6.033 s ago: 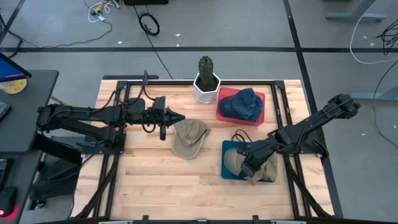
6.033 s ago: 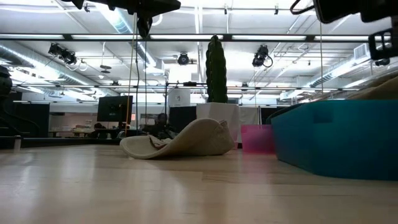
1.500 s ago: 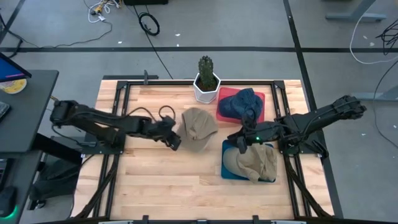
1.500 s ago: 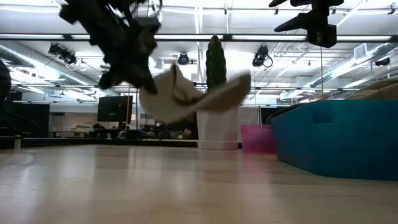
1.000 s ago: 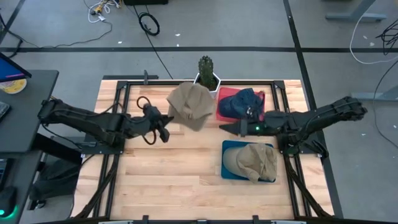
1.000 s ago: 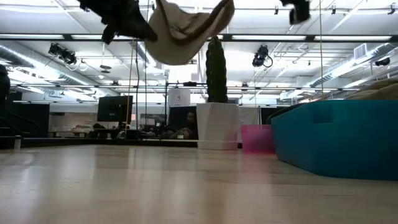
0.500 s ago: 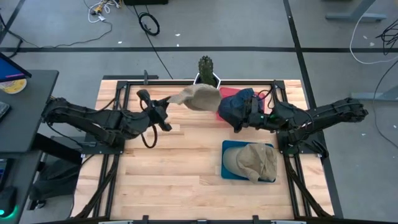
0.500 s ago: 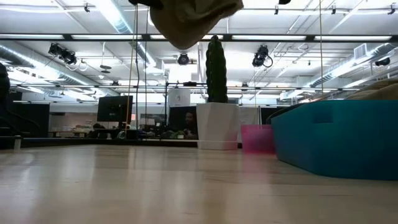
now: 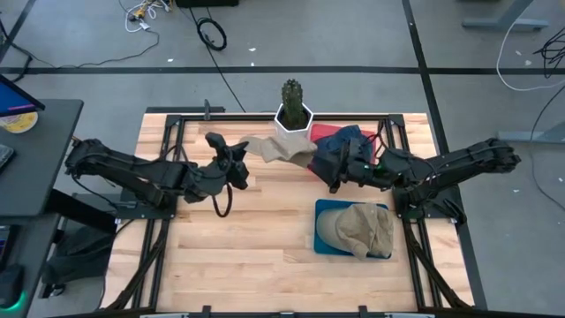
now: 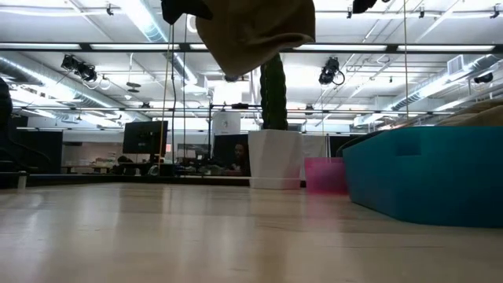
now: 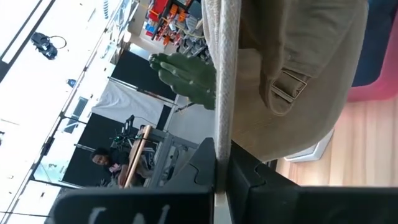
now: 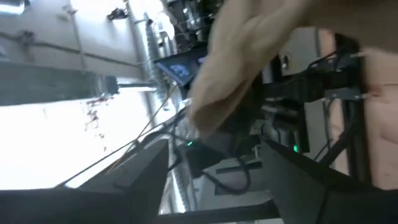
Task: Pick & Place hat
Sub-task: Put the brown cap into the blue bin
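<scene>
One tan hat (image 9: 281,147) aloft, pinched by left gripper (image 9: 240,162); right gripper (image 9: 334,171) at three o'clock, jaw state unclear. Mid-handover; firm right grasp needed next.

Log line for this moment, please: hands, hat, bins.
left hand: shut on tan hat, held in air by cactus pot | right hand: open, at hat's far edge | teal bin: another tan hat inside

Grey concrete floor (image 9: 291,35) crossed by dark tape lines, with loose cables (image 9: 210,34) lying on it. A black side table (image 9: 31,159) stands left. Beyond, an open hall under long ceiling lights (image 10: 149,20)
</scene>
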